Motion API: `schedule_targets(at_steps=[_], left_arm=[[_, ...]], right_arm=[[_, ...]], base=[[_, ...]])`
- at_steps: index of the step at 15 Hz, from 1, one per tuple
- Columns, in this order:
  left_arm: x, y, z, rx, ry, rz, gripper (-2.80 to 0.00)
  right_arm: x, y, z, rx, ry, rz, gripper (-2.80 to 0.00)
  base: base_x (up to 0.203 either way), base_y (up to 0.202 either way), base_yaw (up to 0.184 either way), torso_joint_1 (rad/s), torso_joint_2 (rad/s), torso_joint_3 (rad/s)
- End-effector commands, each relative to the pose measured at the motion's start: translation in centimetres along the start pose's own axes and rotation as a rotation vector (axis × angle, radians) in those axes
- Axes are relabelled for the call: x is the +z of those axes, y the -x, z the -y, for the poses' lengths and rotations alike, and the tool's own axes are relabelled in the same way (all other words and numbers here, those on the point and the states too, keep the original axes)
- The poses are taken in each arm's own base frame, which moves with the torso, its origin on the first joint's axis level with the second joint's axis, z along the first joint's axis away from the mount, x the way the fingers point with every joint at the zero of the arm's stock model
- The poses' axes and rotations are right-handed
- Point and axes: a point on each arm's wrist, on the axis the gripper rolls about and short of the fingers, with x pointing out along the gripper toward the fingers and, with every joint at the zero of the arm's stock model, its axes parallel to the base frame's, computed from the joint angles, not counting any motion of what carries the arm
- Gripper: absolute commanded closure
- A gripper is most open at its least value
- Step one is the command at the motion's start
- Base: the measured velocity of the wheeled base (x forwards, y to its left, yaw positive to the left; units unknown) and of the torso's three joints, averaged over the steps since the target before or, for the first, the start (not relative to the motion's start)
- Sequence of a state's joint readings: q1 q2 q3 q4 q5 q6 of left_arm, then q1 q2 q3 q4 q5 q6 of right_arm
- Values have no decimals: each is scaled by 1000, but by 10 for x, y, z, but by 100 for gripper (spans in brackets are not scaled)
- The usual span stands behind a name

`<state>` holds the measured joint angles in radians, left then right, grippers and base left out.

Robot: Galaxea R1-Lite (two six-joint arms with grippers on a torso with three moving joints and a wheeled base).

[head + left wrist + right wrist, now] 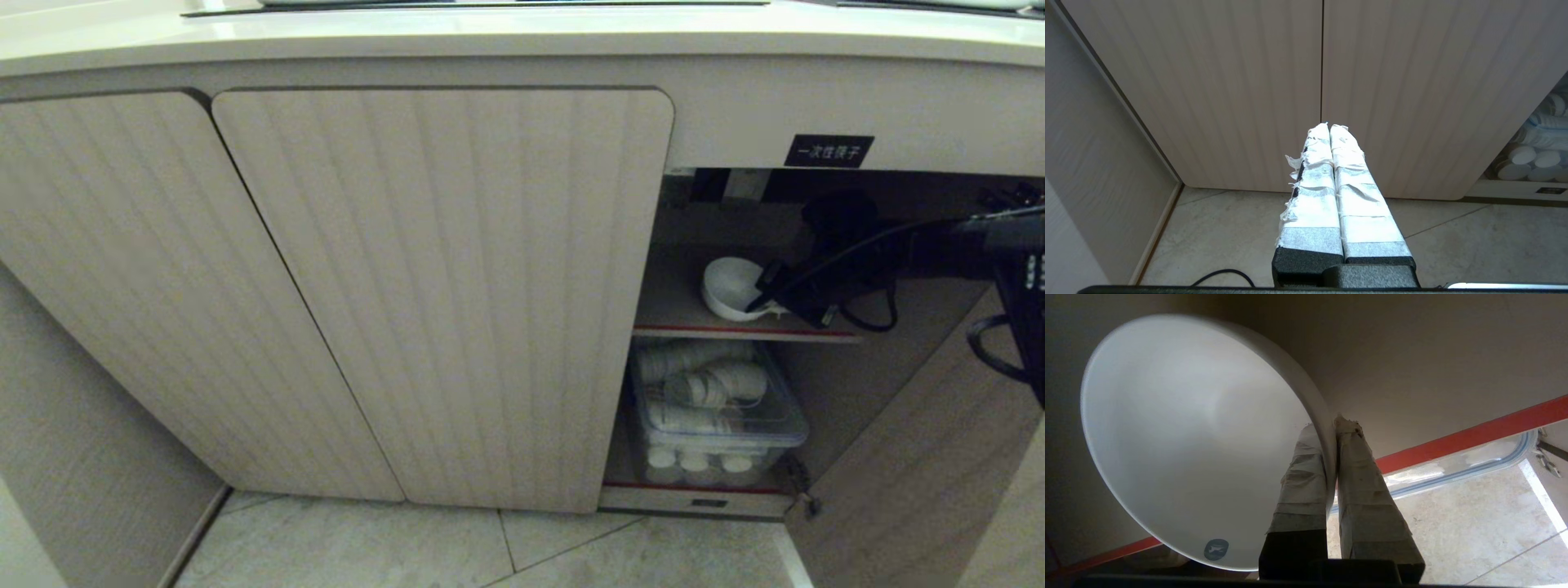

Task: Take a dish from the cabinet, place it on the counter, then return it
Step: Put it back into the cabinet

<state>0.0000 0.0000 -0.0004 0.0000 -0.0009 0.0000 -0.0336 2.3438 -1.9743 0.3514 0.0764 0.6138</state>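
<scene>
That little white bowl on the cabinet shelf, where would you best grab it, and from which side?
By its thin rim, from the open front of the cabinet. The small, glossy white round bowl is too wide to span, so the right gripper pinches the wall, one taped finger inside, the other outside, above the red-edged shelf.

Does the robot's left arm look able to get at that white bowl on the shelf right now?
Probably not as it stands: the left tool faces the closed ribbed doors, well aside of the open compartment, and the right tool already grips the bowl's rim.
</scene>
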Motion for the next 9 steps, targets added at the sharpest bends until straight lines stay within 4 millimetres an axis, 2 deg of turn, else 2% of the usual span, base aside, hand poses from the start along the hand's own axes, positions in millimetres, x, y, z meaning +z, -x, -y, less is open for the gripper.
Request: schedule_targets(at_steps=[1,9], left_arm=[[0,0,0,0,0,0,0],[0,0,0,2,0,0,0]], right_arm=[[-2,-3,2,-7,-5,-8,0],[-1,-5,4,-12,-7,-8,0]], base=[[0,0,0,0,0,0],[0,0,0,0,0,0]])
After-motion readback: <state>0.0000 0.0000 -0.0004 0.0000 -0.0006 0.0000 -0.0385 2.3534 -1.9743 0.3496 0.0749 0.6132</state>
